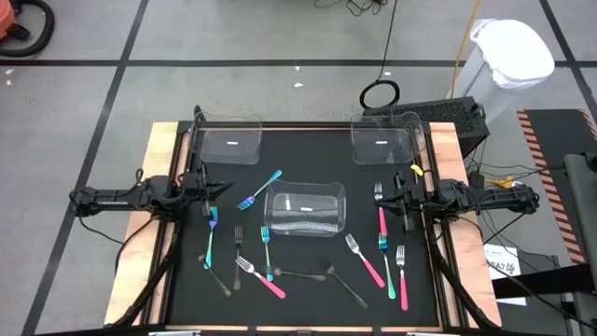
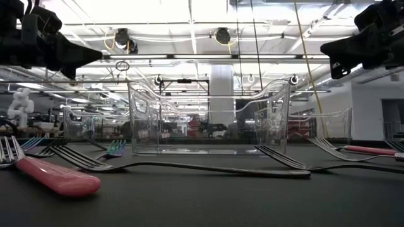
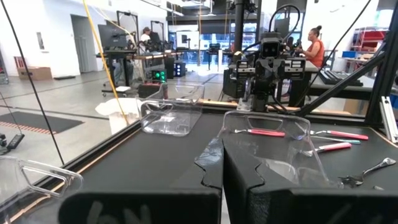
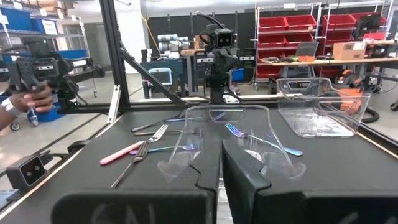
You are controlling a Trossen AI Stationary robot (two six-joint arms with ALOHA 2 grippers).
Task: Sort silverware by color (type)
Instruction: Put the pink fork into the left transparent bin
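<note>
No legible writing on silverware [image 1: 381,245] or three clear bins [image 1: 305,208].

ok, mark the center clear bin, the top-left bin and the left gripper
center clear bin [image 1: 305,229]: high view, its near wall.
top-left bin [image 1: 229,156]: high view, its near rim.
left gripper [image 1: 216,189]: high view, the shut fingertips.

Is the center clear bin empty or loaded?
Empty. From above, the center bin shows only black mat through it; the silverware lies loose on the mat around it.
</note>
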